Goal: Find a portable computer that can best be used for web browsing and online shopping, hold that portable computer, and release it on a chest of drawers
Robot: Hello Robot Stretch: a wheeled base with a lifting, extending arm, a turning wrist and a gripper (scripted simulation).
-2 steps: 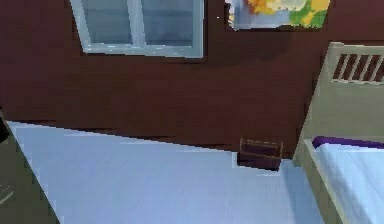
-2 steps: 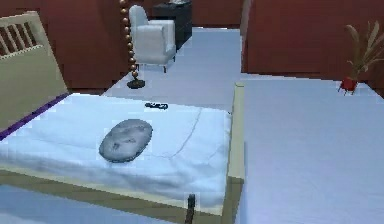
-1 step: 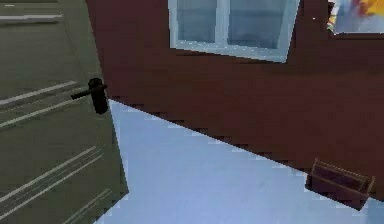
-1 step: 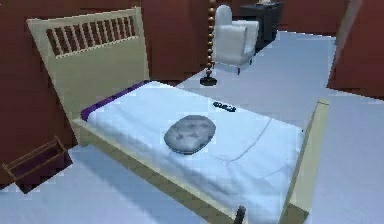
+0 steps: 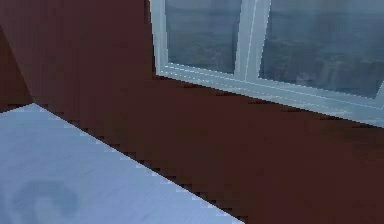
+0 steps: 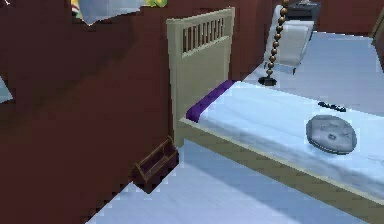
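forward: dark red wall [image 5: 100, 60], white-framed window [image 5: 250, 40], pale floor [image 5: 60, 160]. side: bed [image 6: 250, 115] with slatted headboard [image 6: 205, 50]; a grey round flat thing [image 6: 332, 133] and a small dark thing [image 6: 330, 105] lie on it. brown open box [image 6: 156, 165] on the floor by the headboard. laptop location: can't tell. gripper state: can't tell.

bed [image 6: 262, 118], grey disc [image 6: 332, 133] on it

A bedroom in a home — a bed [image 6: 262, 122] with slatted headboard [image 6: 204, 62], dark red walls [image 5: 95, 60], a white-framed window [image 5: 250, 40].
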